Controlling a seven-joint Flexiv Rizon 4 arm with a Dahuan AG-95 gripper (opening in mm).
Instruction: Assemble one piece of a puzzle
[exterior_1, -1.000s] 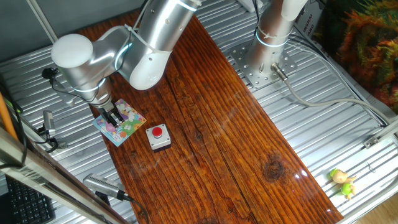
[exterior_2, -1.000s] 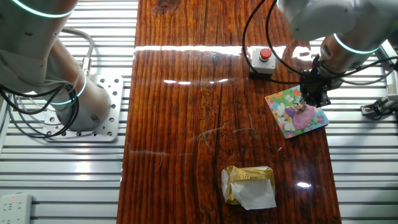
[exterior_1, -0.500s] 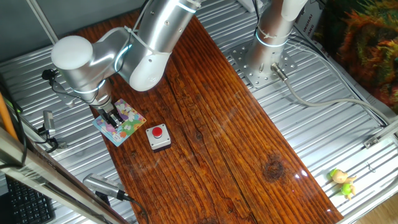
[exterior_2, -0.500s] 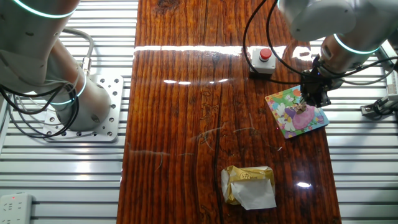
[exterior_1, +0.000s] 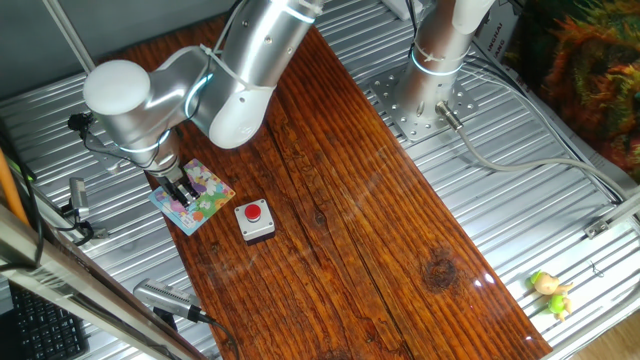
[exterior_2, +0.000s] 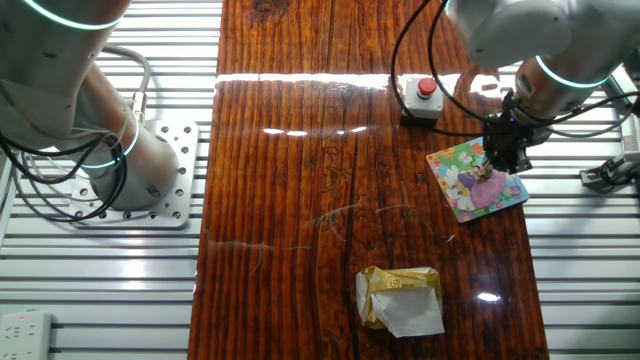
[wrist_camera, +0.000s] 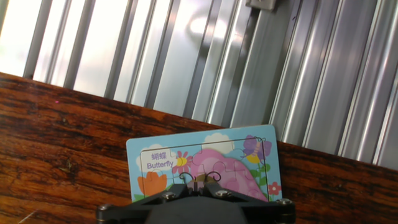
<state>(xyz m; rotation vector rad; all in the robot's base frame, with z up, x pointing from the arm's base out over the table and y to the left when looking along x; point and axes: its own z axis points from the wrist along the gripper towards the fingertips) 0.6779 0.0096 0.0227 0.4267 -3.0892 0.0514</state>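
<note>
Hand view: gripper (wrist_camera: 199, 184) narrow, tips together on the puzzle (wrist_camera: 205, 163); nothing has shifted since earlier.

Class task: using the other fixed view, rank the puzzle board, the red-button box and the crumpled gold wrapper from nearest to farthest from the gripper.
1. The puzzle, directly beneath the gripper.
2. The red-button box, further up the table, toward its far end.
3. The crumpled gold wrapper, at the table's near end.

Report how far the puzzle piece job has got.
Done: the gripper has reached the puzzle, low over its pink middle. In hand: seating the piece, though the jaws hide it and whether they grip it. Left: confirm it sits flush, then let go and lift away.
</note>
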